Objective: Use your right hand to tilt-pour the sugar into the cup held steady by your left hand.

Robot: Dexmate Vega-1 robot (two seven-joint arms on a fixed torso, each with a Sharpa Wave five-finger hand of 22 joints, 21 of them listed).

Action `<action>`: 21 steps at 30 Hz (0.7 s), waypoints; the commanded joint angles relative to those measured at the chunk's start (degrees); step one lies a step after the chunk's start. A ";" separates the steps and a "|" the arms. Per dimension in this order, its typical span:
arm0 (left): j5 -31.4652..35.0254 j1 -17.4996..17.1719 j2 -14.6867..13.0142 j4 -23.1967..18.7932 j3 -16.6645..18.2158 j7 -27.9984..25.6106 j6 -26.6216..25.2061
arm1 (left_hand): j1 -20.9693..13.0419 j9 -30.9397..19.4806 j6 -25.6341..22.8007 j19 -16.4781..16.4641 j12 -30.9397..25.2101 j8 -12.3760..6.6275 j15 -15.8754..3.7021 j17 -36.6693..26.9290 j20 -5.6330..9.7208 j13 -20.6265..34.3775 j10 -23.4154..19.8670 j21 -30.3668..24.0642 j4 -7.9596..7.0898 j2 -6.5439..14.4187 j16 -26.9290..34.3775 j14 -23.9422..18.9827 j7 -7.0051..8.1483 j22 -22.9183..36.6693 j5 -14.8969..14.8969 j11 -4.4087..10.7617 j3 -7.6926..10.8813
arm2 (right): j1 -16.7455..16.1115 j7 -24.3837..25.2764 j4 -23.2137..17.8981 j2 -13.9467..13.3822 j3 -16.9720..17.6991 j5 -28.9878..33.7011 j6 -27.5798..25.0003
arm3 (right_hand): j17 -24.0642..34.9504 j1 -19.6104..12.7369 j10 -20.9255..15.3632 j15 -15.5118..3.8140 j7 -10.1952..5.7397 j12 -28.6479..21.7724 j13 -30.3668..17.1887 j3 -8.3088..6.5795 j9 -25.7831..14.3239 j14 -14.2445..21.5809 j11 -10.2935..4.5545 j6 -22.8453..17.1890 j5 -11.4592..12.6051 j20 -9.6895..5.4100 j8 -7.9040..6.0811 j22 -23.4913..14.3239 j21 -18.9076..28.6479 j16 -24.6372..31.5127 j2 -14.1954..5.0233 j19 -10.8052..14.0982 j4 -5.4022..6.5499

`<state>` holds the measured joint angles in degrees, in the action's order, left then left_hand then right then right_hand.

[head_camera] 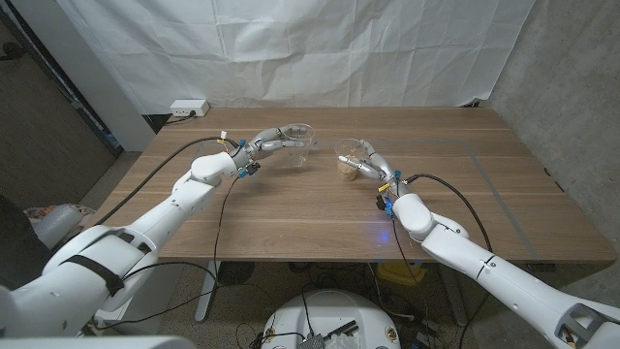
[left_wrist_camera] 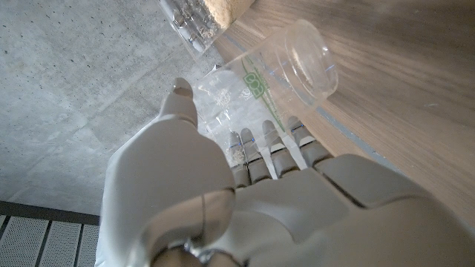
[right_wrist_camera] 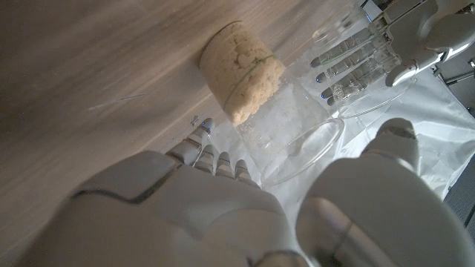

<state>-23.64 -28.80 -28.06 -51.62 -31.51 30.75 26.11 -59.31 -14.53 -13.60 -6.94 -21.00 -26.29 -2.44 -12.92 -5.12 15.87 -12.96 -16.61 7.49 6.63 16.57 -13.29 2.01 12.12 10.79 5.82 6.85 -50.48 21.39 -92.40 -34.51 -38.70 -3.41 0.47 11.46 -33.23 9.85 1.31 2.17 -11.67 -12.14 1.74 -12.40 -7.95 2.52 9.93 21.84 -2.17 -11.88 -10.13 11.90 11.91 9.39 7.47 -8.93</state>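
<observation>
My left robot hand [left_wrist_camera: 245,185] is open around empty cup [left_wrist_camera: 274,81] on table [head_camera: 291,208]; my right robot hand [right_wrist_camera: 223,208] is open around sugar cup [right_wrist_camera: 252,81] nearby, upright. Fingers partly hidden behind cups.

Left hand [head_camera: 276,142] and right hand [head_camera: 370,165] each reach around something, fingers apparently open

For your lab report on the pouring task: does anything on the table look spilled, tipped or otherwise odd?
Nothing stands out. The sugar sits inside its clear cup, with the right robot hand open around it. The left robot hand is open around the upright empty cup. No spilled sugar shows on the table.
</observation>
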 commanded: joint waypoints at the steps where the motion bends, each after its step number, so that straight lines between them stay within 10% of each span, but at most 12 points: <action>1: -0.22 0.66 0.41 1.39 0.20 0.88 0.29 | 1.48 -0.21 -0.68 -0.06 0.06 -0.45 -1.53 -0.25 0.40 0.34 -0.49 -0.52 -0.71 1.33 0.01 -0.16 -0.73 0.28 -0.07 -0.03 0.87 | 1.80 5.05 -0.18 2.88 -2.84 3.56 -7.21 | 0.01 -1.36 5.40 -0.51 0.12 -0.28 -0.21 0.30 -0.15 0.52 -0.47 8.48 0.49 -0.64 -0.36 0.04 0.41 0.55 -0.19 0.95 -0.26; 14: -0.33 0.66 0.31 2.09 0.66 0.72 0.33 | 2.13 -0.39 -0.97 -0.11 0.22 -0.68 -1.59 -0.28 0.45 0.59 -0.67 -0.64 -0.83 1.31 -0.13 -0.29 -0.76 0.29 -0.09 0.08 0.97 | 4.82 8.34 6.41 7.46 -4.85 4.44 -5.86 | 0.05 -5.35 3.19 -0.92 -0.59 -1.14 -0.27 0.22 -0.16 2.95 -0.82 6.59 1.52 0.09 -1.19 -0.05 0.69 1.19 -1.50 2.63 -0.44; 21: -0.18 1.41 0.73 3.40 0.56 1.24 0.54 | 2.24 -0.48 -0.94 -0.04 0.33 -0.74 -1.50 -0.29 0.36 0.73 -0.73 -0.67 -0.77 1.37 -0.24 -0.30 -0.83 0.30 -0.07 -0.19 1.16 | 4.31 14.02 8.61 10.19 -3.92 4.38 -3.89 | 0.38 -13.08 -7.32 -3.54 -0.71 -4.03 -0.35 0.09 -0.24 12.41 -1.32 -5.18 2.52 -0.31 -4.80 -0.26 2.35 3.82 -4.69 10.20 0.30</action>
<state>-23.86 -28.12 -27.70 -49.59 -30.99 31.43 26.39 -57.77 -14.80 -13.51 -6.73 -20.83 -26.62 -2.44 -12.91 -4.91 16.38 -13.18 -17.01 7.01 7.33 16.57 -13.29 1.92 12.11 10.79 5.60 7.32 -46.88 29.07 -88.36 -29.18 -42.50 0.52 -4.97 11.55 -44.06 5.90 -1.30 1.61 -14.67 -12.43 1.80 -12.39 1.20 1.41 8.02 23.96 -2.21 -15.51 -10.19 13.54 14.68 5.64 15.11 -9.00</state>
